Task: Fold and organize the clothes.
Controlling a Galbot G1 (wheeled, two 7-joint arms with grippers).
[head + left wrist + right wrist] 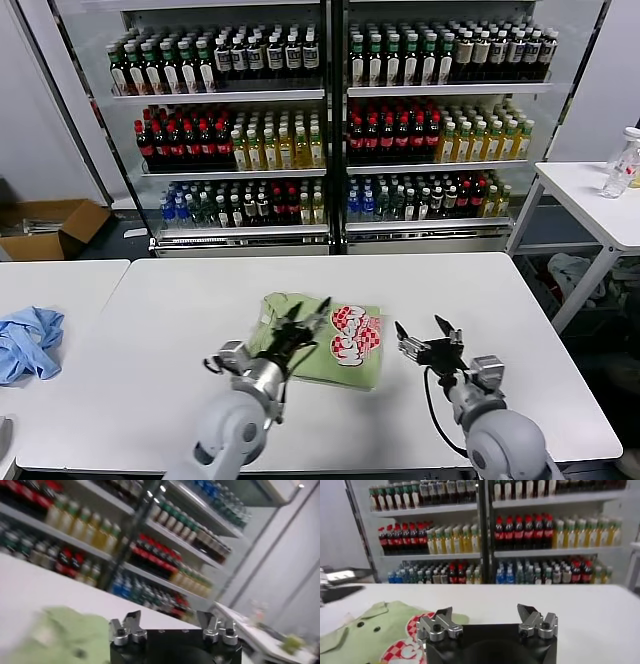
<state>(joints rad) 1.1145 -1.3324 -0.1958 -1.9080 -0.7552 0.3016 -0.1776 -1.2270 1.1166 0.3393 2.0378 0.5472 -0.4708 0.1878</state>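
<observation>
collar and buttons clearest from right wrist, folded green shirt (335, 345) mid-table, left gripper (303, 318) spread open above it, probably not touching, right gripper (428, 335) open, empty, just beside

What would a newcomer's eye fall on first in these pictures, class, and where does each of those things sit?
Probably the folded light-green shirt with its red-and-white checkered print, lying mid-table between the two arms. The left claw hovers open over the shirt's left part, while the right claw waits open just beside the shirt's right edge. Behind the white table, fridge shelves packed with colourful bottles fill the background.
</observation>
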